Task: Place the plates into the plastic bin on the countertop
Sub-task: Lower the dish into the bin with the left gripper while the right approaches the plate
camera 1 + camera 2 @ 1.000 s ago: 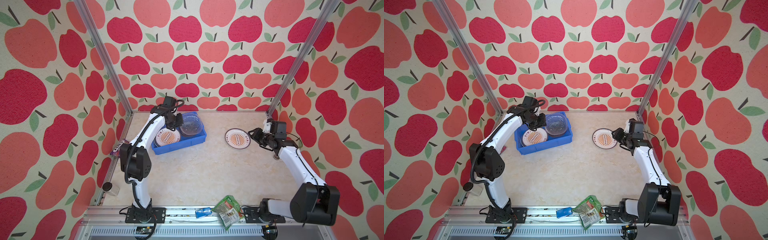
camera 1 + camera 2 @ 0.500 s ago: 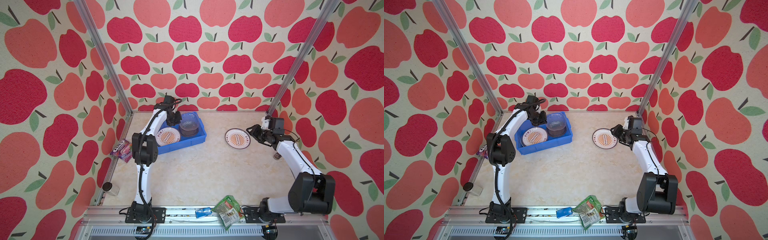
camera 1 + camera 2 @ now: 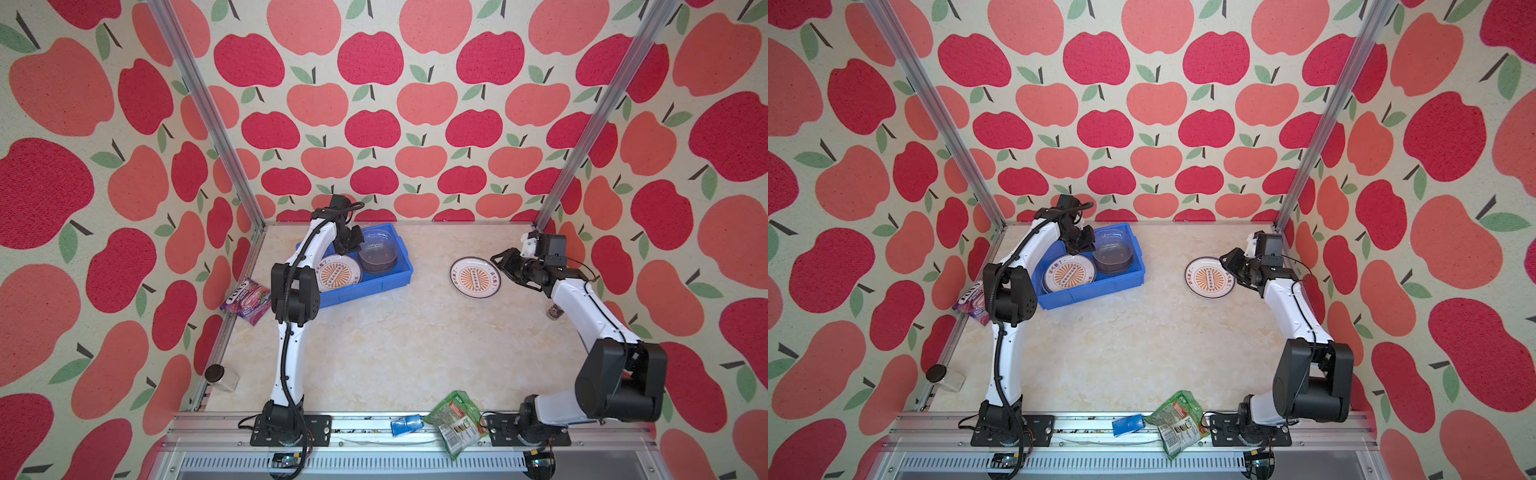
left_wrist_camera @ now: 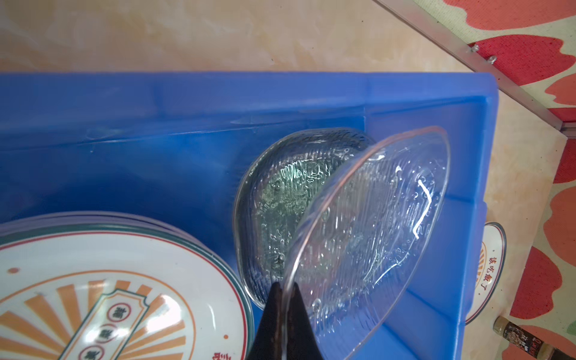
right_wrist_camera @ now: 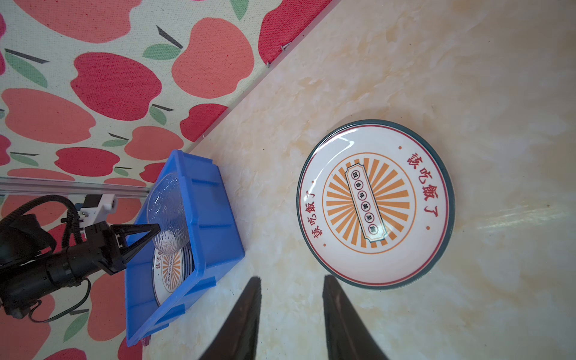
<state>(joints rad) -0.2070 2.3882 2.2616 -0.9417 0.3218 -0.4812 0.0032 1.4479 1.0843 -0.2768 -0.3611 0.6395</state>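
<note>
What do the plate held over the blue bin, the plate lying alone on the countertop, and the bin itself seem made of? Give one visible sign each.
Held plate: probably glass, possibly clear plastic; transparent, rippled texture, sharp glints.
Lone plate: glazed ceramic or melamine; glossy white, printed orange sunburst, bright highlight.
Bin: moulded plastic; uniform blue, smooth slight sheen, ribbed outer wall.

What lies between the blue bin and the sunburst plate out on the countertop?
Nothing: both top views show bare countertop between the blue bin and the sunburst plate.

Bin (image 3: 365, 286) sits left of a plate (image 3: 475, 277) on the countertop (image 3: 415, 345).
</note>
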